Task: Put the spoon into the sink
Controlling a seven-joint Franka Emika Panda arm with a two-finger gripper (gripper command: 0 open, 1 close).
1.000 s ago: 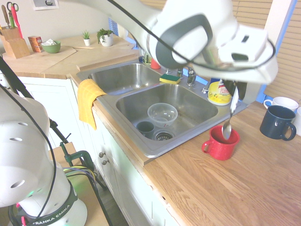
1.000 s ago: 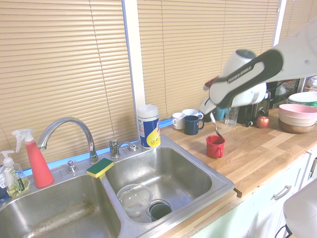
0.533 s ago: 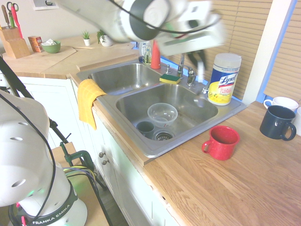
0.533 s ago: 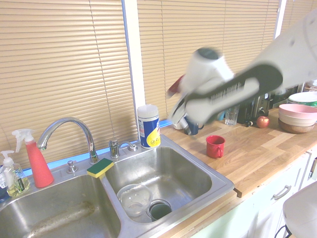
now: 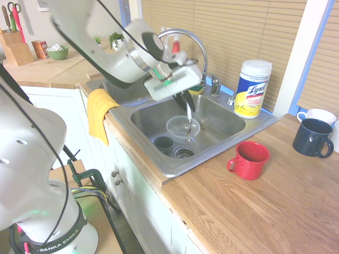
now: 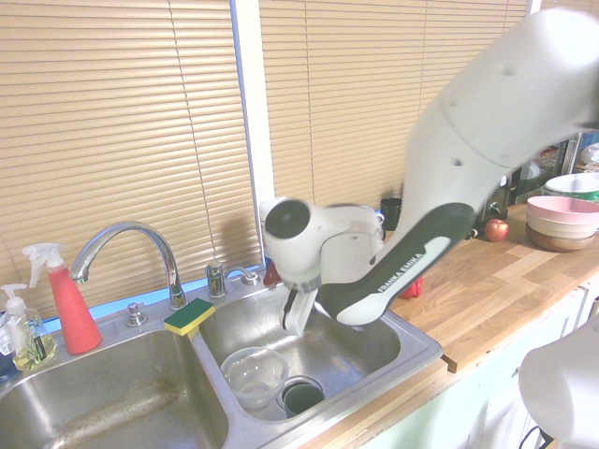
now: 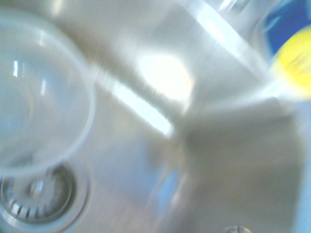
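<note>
Above sink (image 5: 220, 117), spoon (image 5: 189, 115) in end effector (image 5: 187, 101)

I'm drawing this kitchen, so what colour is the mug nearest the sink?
Red; the mug shows best in the first exterior view.

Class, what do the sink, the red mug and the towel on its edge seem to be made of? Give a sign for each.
Sink: brushed metal, likely stainless steel; grey with soft, blurry highlights.
Red mug: glossy and hard, perhaps enamelled metal or glazed ceramic; its smooth colour leaves both open.
Towel: matte cloth, possibly cotton; it drapes in soft folds.
</note>
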